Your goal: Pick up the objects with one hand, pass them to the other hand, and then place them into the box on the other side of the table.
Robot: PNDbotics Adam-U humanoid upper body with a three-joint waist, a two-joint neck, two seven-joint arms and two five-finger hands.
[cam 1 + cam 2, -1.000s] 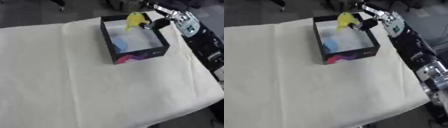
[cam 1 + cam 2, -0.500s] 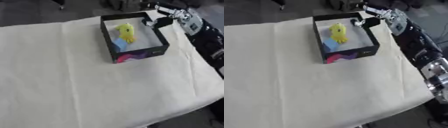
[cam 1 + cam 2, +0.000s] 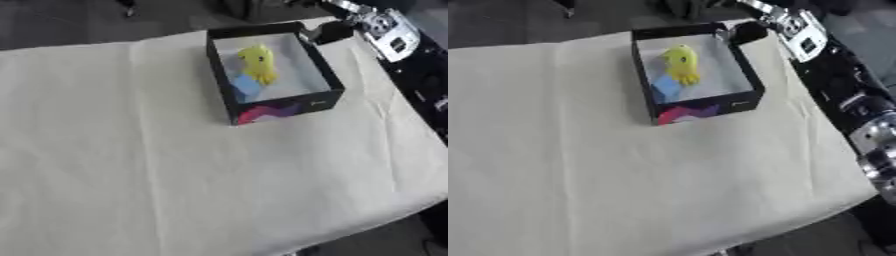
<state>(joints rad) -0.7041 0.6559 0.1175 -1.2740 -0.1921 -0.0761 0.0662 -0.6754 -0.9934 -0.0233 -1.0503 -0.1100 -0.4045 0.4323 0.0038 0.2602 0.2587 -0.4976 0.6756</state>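
Observation:
A black box with a pink and purple patch on its front wall stands at the far right of the cloth-covered table. Inside it lies a yellow toy, with a small blue object just in front of it. My right hand hovers at the box's far right corner, open and empty, apart from the yellow toy. Its black and silver forearm runs off to the lower right. My left hand shows in neither view.
A cream cloth covers the table, wrinkled and bare in front of and left of the box. My right arm stretches along the table's right edge. Dark floor and dark shapes lie beyond the far edge.
One second ago my right hand had just let go of the yellow toy above the box. The toy has dropped in and lies on the box floor, and the hand has drawn back to the far right corner.

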